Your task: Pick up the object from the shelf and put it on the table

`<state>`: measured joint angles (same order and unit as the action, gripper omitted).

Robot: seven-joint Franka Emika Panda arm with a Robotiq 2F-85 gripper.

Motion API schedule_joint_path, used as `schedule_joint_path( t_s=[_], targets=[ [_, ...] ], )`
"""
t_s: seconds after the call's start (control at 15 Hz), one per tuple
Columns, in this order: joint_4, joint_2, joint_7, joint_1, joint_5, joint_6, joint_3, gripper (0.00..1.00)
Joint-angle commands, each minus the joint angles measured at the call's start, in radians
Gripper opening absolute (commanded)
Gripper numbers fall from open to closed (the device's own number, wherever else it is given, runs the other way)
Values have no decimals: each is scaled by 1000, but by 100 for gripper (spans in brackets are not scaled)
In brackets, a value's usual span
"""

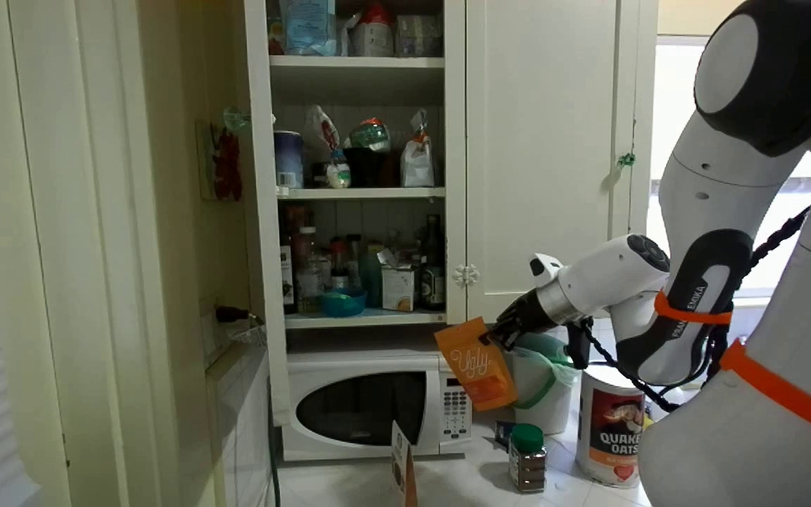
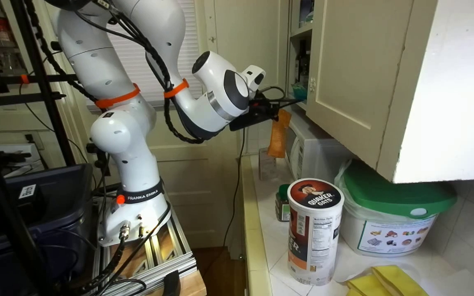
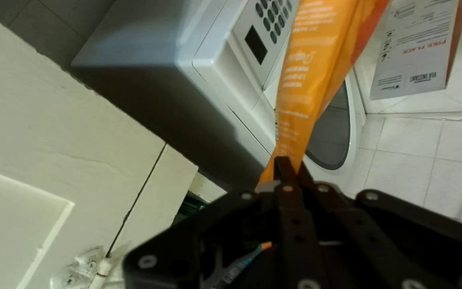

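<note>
Orange packet point(image 1: 474, 370), one: hanging below the pincer point(image 3: 293, 165), which is clamped on it near an upper corner; we judge it light, soft-walled, slick and hardly fragile, best held, for less swing, mid-way along its top edge.

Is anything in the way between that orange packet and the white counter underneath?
Nothing visible stands between them: the gripper holds the orange packet above the white counter. In an exterior view, the green-lidded jar and upright printed card flank the space below.
</note>
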<state>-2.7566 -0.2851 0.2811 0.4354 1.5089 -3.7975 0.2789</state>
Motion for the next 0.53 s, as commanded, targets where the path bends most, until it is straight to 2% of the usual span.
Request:
schedule_joint_path(
  t_s=[0.0,0.27,0.33,0.47],
  targets=[
    [1,141,-189,-61,-88,-136,93,0],
    [0,323,-315,-78,-131,-264,104,0],
    [-1,213,-219,-66,-88,-176,94,2],
    [1,287,-255,-66,-104,-214,89,2]
  ],
)
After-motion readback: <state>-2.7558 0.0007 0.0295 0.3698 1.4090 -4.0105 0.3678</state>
